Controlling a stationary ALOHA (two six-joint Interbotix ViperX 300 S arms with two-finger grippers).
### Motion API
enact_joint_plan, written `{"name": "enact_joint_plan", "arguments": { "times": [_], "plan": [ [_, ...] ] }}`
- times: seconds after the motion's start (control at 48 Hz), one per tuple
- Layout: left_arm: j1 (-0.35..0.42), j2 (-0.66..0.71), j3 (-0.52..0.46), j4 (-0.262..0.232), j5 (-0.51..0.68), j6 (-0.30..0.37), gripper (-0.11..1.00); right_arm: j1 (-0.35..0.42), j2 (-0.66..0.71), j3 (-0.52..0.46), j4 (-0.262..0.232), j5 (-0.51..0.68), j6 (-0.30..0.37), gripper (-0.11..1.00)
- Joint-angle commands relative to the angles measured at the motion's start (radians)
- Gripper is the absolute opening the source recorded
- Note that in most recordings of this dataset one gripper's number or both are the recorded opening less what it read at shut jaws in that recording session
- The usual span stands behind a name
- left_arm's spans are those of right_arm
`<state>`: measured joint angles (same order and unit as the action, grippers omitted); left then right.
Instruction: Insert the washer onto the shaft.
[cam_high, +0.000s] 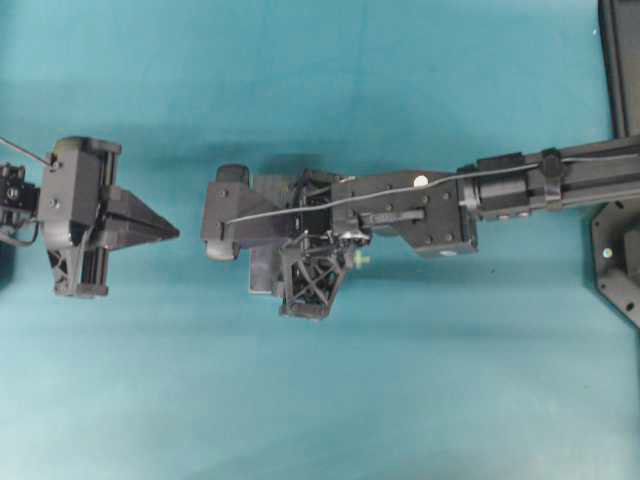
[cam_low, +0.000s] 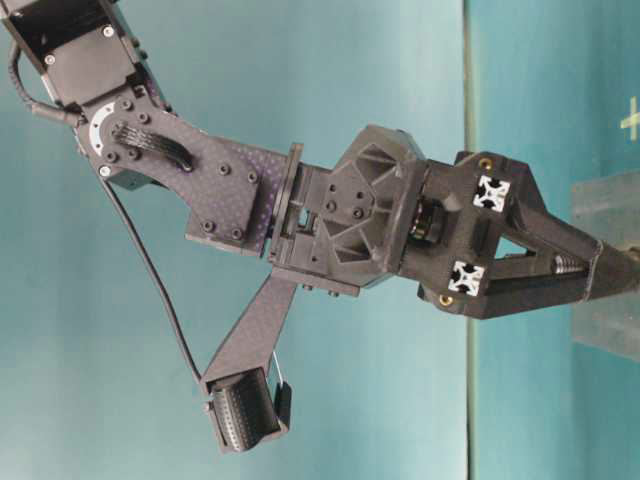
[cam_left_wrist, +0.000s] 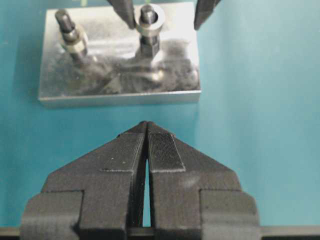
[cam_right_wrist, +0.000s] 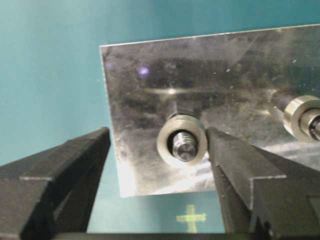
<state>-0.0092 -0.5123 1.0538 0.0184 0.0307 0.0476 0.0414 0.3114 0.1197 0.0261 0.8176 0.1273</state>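
A silver washer (cam_right_wrist: 182, 140) rings the top of a threaded shaft (cam_right_wrist: 184, 148) that stands on a metal plate (cam_right_wrist: 150, 85). My right gripper (cam_right_wrist: 159, 132) is open above it. Its right finger (cam_right_wrist: 235, 165) touches the washer's edge and its left finger (cam_right_wrist: 75, 165) stands well apart. In the left wrist view the washer (cam_left_wrist: 159, 19) sits high on the shaft (cam_left_wrist: 148, 42), between the right gripper's fingertips (cam_left_wrist: 125, 10). My left gripper (cam_left_wrist: 146, 126) is shut and empty, short of the plate (cam_left_wrist: 120, 85). In the overhead view the left gripper (cam_high: 168, 231) points at the right arm (cam_high: 300, 240), which hides the shaft.
A second shaft (cam_left_wrist: 64, 20) with its own washer (cam_left_wrist: 75, 46) stands at the plate's other end; it also shows in the right wrist view (cam_right_wrist: 305, 117). A green cross (cam_right_wrist: 191, 218) is marked on the teal table beside the plate.
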Motion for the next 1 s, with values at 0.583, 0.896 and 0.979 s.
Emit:
{"name": "enact_joint_plan", "arguments": {
  "times": [0.583,0.896,0.979],
  "plan": [
    [-0.002,-0.061,0.002,0.003,0.006,0.000,0.00,0.048,-0.044,-0.002,-0.048,0.060,-0.006,0.44],
    [-0.002,-0.064,0.005,0.003,0.006,0.000,0.00,-0.009,-0.144,0.063,-0.052,0.091,-0.005,0.46],
    [-0.002,-0.067,0.008,0.003,0.006,0.000,0.00,-0.021,-0.198,0.109,-0.057,0.078,-0.005,0.46]
  ]
}}
